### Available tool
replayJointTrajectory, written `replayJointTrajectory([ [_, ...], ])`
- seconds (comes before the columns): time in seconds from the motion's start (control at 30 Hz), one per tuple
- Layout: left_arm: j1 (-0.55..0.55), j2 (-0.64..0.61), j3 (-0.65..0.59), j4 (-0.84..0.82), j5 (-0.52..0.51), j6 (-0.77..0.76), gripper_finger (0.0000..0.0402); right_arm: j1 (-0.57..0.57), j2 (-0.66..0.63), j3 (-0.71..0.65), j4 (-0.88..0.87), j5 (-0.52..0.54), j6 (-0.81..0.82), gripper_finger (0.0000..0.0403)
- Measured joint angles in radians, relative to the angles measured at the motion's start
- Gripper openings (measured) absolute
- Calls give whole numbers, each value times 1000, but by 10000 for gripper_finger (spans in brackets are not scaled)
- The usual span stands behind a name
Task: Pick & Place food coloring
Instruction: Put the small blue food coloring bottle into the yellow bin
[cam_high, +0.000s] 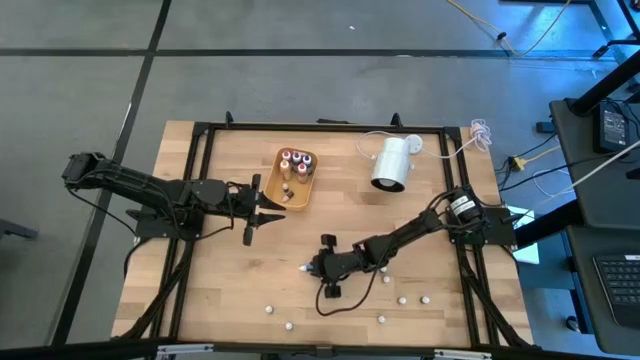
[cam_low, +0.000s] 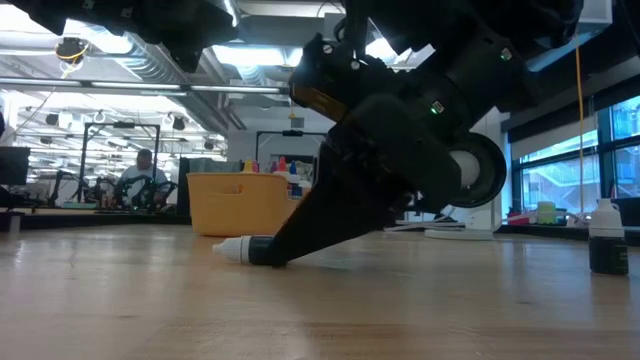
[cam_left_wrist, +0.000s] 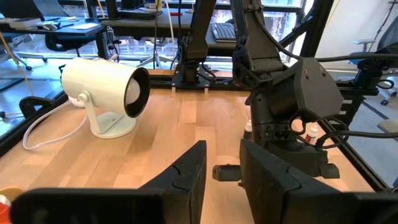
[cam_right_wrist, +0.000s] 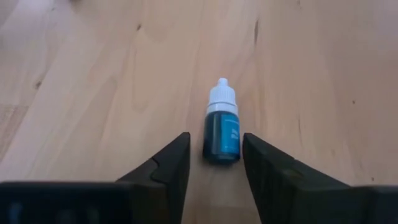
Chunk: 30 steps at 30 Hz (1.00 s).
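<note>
A food coloring bottle (cam_right_wrist: 222, 127) with a teal body and a white cap lies on its side on the wooden table, cap pointing away from my right gripper (cam_right_wrist: 216, 155). That gripper is open, slanting down, with one finger on each side of the bottle's base end. In the high view it (cam_high: 312, 267) is near the table's middle, with the cap (cam_high: 303, 268) showing just beyond it. My left gripper (cam_high: 268, 208) waits open with nothing in it, beside the orange tray (cam_high: 281, 195), which holds several upright bottles (cam_high: 297, 160). My right gripper has its fingers level with the bottle's base end (cam_right_wrist: 221, 152), coming along the bottle from behind it. A gap shows between one finger (cam_right_wrist: 177, 158) and the body. I cannot tell whether the other finger (cam_right_wrist: 255, 158) touches it. The bottle lies flat on the table.
A white cylinder lamp (cam_high: 390, 165) with its cord lies at the back of the table, just right of centre. Several loose bottles (cam_high: 403, 299) are scattered along the table's near edge. One dark bottle (cam_low: 607, 240) stands upright at the right of the low view. A black frame runs around the table.
</note>
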Motion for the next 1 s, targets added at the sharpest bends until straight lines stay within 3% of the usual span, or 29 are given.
replayJointTrajectory([
  [0.3,0,0,0,0,0,0,91,-14,0,0,2,-15,3,162],
  [0.7,0,0,0,0,0,0,92,-14,-6,0,-2,-14,-63,68],
  [1.0,0,0,0,0,0,0,95,-99,-229,0,-158,42,-211,82],
])
